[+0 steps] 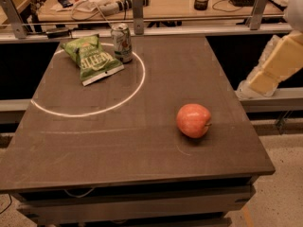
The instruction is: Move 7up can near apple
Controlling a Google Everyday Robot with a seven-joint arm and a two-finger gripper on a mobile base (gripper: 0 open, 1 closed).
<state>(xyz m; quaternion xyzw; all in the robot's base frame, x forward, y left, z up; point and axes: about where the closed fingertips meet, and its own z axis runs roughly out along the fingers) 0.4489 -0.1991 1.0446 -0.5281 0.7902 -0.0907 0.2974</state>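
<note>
Status: nothing grasped yet. The 7up can (121, 42) stands upright near the far edge of the counter (142, 164), left of centre, on the far arc of the white ring (137, 86) marked on the top. The chip bag (92, 58) lies flat just beside the can on its left; I can't tell whether they touch.

The apple (193, 120) is well apart from the can, toward the right edge and closer to the near-right corner. It rests tipped, with the stem pointing at the right edge. My read is that it has settled there on its own roundness, so a nudge would roll it.

The pale arm (279, 63) shows, hanging off the right edge, outside the counter. The gripper is in frame, and it's open. It isn't over the counter and it's holding none of the three items.

The task is at the start, and the whole diagonal from the far edge to the near-right is still to cover.

- The can is upright, so a side grasp on the body should work.
- With the bag on the left, come in from the can's right or near side, or the bag gets dragged along.
- The surface between can and apple is bare, so the carry path is fine.
- Set the can down next to the apple with a small gap, so it doesn't bump the apple toward the right edge.
</note>
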